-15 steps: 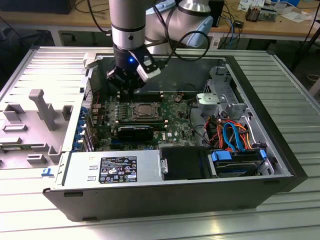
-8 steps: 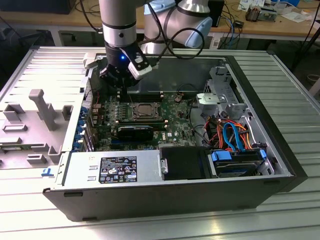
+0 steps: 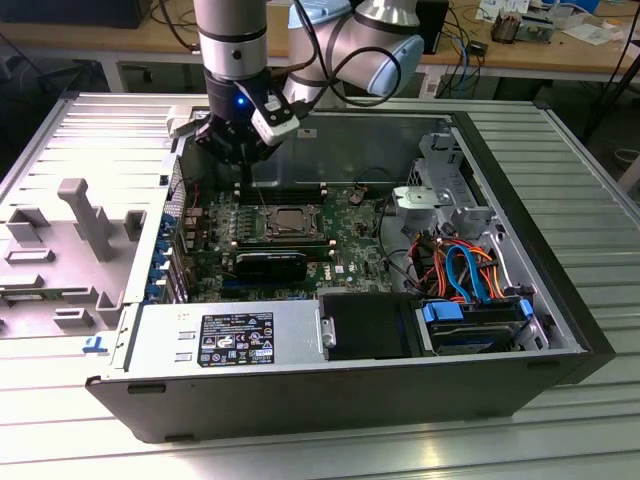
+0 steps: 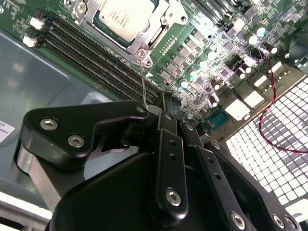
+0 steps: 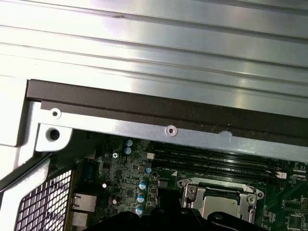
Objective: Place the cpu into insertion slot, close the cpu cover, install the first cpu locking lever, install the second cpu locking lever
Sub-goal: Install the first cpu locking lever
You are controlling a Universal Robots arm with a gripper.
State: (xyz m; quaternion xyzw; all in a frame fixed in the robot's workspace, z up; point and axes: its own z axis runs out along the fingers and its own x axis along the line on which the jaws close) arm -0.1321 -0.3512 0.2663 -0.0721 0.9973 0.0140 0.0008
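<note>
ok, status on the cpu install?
Hand at tip of raised locking lever. The cpu is seated, cpu cover down around it. Off to the side, red cable, not in the way.

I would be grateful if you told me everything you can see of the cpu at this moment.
The cpu is a flat square chip with a dull silver-grey metal top. It lies level, set into the green motherboard beside the long memory slots. The silvery cover frames its edges, and its top shows through the cover's square opening. The gripper is apart from it and does not touch it.
</note>
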